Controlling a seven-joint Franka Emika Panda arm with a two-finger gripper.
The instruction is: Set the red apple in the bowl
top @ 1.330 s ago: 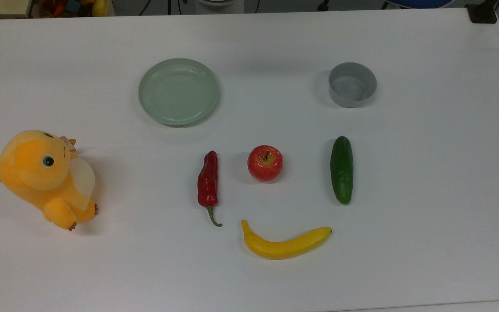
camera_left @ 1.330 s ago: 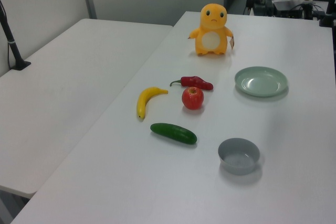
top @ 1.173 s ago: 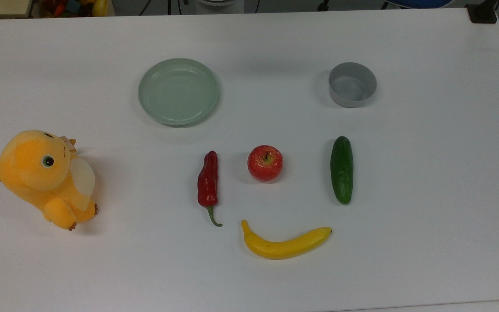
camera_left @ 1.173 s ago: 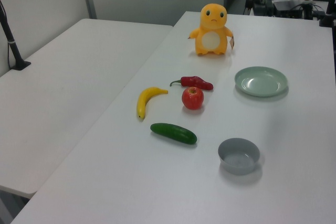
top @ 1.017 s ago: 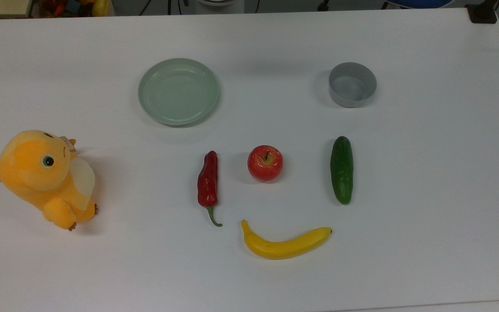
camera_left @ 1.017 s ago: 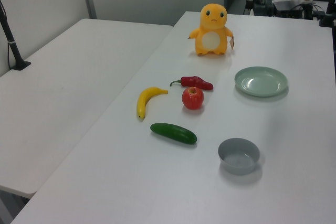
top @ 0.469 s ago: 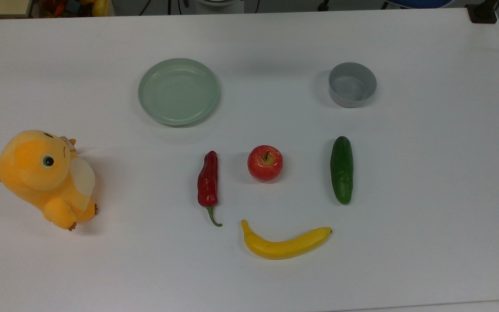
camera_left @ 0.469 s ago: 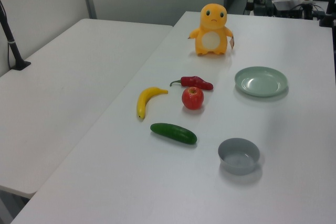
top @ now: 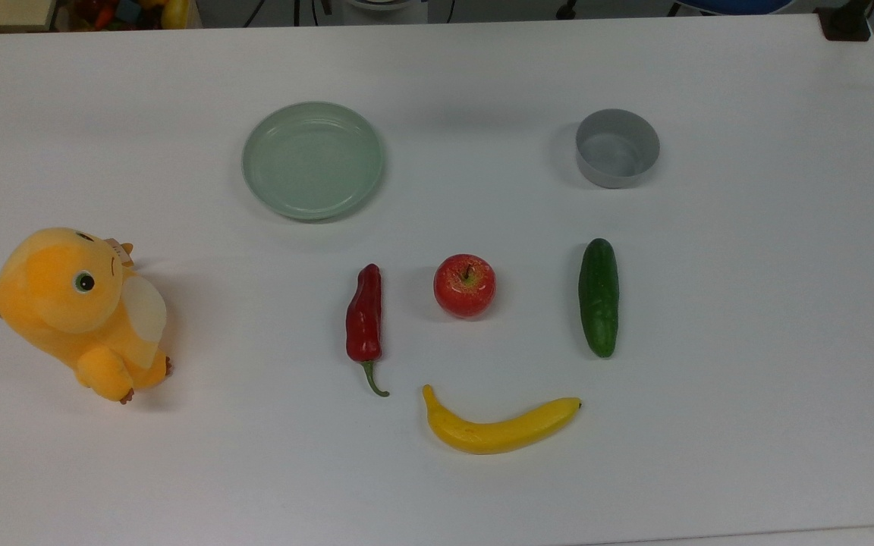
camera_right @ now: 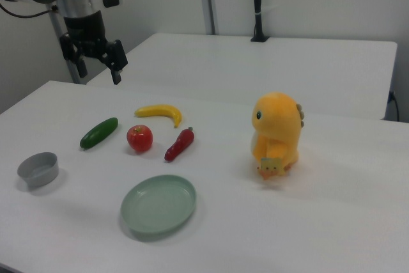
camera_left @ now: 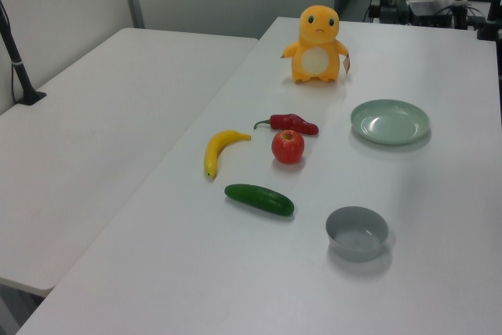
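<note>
The red apple (top: 464,285) (camera_left: 288,147) (camera_right: 139,138) stands upright on the white table between a chili pepper and a cucumber. The grey bowl (top: 617,147) (camera_left: 357,232) (camera_right: 38,169) sits by itself with nothing in it, at the top view's upper right. In the right view my gripper (camera_right: 99,70) hangs high above the table's far left part, well above and beyond the apple. Its two black fingers point down, spread apart and open, with nothing between them.
A dark-red chili pepper (top: 364,318), a green cucumber (top: 598,296) and a yellow banana (top: 499,425) ring the apple. A pale-green plate (top: 312,160) lies in the top view's upper middle. An orange plush toy (top: 77,309) stands at the top view's left.
</note>
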